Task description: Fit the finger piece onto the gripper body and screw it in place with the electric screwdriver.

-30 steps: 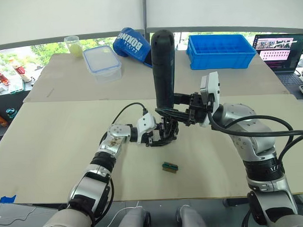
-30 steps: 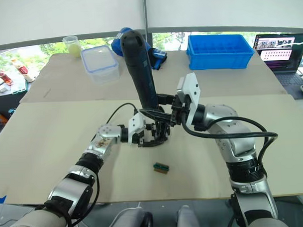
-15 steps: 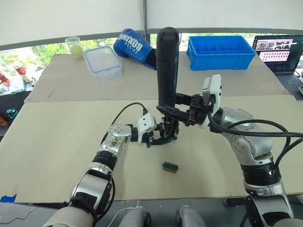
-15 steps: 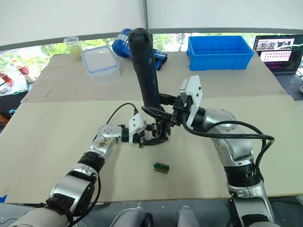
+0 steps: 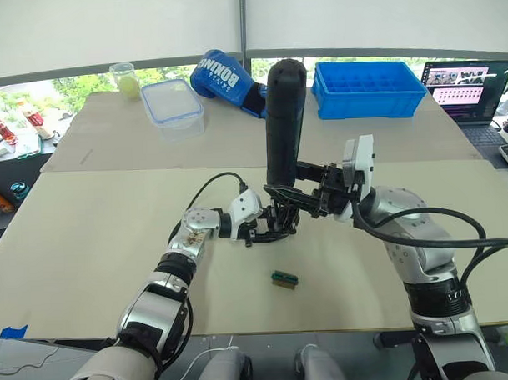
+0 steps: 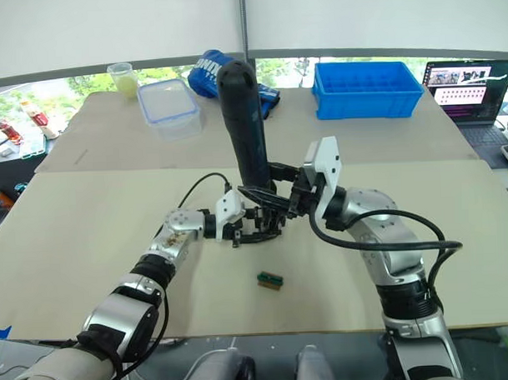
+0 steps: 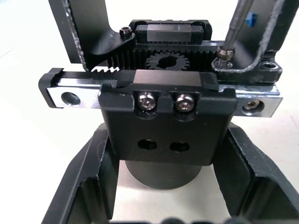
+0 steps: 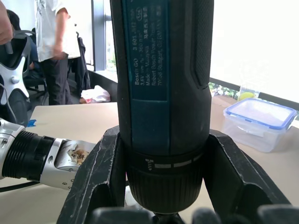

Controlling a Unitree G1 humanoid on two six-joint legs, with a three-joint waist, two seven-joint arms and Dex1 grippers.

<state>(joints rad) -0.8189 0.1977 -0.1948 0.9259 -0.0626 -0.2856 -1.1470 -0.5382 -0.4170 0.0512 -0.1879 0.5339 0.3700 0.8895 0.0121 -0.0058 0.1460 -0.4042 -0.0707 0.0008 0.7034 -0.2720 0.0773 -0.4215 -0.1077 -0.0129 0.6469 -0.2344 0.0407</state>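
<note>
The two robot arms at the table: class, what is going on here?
The left tool clamps the gripper body on the table. The right tool holds the electric screwdriver upright, with its bit set on a screw at one end of the body. A small green-and-brown block lies apart, nearer the robot.

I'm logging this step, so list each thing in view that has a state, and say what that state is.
electric screwdriver: upright, bit down on a screw of the gripper body
gripper body: held just over the table
left claw: shut on the gripper body
right claw: shut on the electric screwdriver
plastic box: lid on
blue bin: open-topped
laptop: screen lit
</note>
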